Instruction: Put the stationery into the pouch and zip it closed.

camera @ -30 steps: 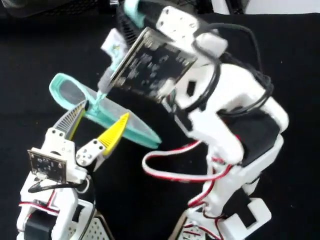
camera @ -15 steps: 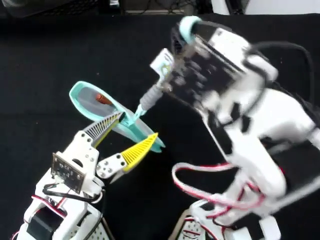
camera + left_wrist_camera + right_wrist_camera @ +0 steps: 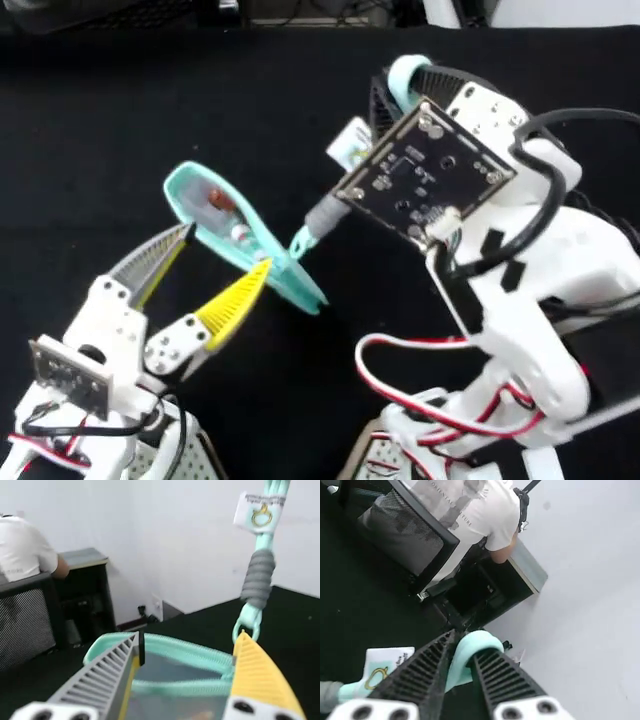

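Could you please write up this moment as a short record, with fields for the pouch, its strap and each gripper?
pouch: teal with a clear side; its mouth looks unzipped in the left wrist view
contents: small items show through the clear side
strap: runs from the pouch's end up to the right gripper, carrying a grey sleeve and a white tag
left gripper: open, both fingers on the same side of the pouch
right gripper: shut on the strap's loop

Black table (image 3: 120, 120); white wall (image 3: 190, 540); dark cabinet (image 3: 85, 605); mesh chair (image 3: 400, 535).
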Controlling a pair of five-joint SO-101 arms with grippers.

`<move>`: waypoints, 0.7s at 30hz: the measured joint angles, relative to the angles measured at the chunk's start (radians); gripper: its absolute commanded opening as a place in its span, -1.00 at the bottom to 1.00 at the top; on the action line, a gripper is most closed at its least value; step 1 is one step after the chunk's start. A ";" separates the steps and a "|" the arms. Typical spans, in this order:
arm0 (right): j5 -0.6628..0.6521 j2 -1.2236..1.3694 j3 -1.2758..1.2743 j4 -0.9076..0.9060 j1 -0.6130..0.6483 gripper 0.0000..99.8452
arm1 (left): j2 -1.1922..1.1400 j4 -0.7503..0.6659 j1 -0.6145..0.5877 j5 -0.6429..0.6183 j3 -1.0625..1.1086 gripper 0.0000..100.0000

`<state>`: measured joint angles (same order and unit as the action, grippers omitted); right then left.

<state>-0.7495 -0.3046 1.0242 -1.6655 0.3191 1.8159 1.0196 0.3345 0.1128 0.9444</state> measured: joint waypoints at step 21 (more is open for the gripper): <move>0.060 0.031 -0.077 0.147 0.023 -0.98 | -0.003 -0.157 0.091 0.018 0.393 -0.40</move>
<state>-0.6897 -0.2739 0.9475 -1.5182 0.3422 1.8128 0.8631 0.4250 0.1312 1.3372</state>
